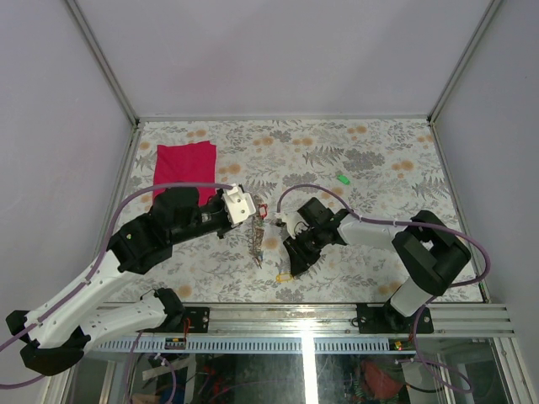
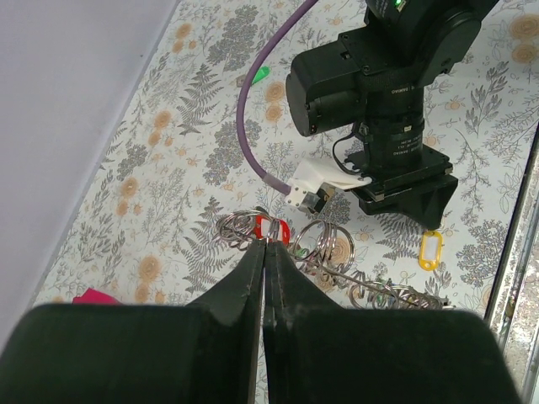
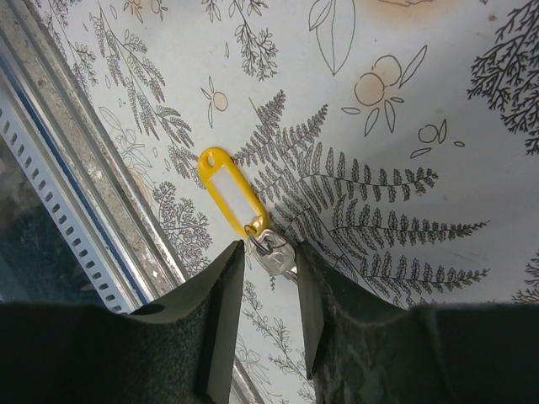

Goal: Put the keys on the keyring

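The keyring (image 2: 324, 244) is a string of silver wire rings with a red tag (image 2: 271, 229), trailing over the patterned cloth; it also shows in the top view (image 1: 257, 244). My left gripper (image 2: 266, 244) is shut, its tips pinching a ring beside the red tag. A silver key (image 3: 276, 257) on a yellow tag (image 3: 226, 187) lies near the front edge. My right gripper (image 3: 269, 251) is open and low, one finger on each side of that key, not closed on it. A green-tagged key (image 1: 343, 178) lies apart at the back right.
A red cloth (image 1: 184, 168) lies at the back left. The metal front rail (image 3: 76, 210) runs close beside the yellow tag. The right arm's black wrist (image 2: 379, 84) stands just beyond the rings. Grey walls enclose the table.
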{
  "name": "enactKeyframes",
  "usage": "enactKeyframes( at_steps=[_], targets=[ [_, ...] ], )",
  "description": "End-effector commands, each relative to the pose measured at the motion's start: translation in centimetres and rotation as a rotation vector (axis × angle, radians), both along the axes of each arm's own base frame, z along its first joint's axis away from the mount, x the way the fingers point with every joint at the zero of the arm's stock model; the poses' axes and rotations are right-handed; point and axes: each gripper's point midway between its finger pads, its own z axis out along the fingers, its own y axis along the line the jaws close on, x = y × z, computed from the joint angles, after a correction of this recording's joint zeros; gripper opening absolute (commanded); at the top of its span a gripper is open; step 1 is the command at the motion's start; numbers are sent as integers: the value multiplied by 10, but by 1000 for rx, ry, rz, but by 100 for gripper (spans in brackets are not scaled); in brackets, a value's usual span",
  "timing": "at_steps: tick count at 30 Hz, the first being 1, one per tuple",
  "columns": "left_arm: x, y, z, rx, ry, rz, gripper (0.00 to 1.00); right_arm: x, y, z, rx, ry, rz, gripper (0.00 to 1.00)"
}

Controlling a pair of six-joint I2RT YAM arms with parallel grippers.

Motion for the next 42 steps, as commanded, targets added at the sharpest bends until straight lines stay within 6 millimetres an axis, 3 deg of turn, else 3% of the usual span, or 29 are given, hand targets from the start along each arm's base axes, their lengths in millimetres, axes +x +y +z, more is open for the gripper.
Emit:
enactKeyframes(
  at_steps=[1,17,31,42],
  targets=[
    [7,-7,29,-94,-73,4,0,9,10,5,34,-14,17,37],
    [8,-6,28,-92,-73,10,0,16,20,12,80,-35,33,40],
    [8,-6,27,-91,-73,12,0,2,12,2,40,34,60,34],
    [9,-6,27,-91,-72,13,0,0,5,2,14,25,60,38]
  ],
)
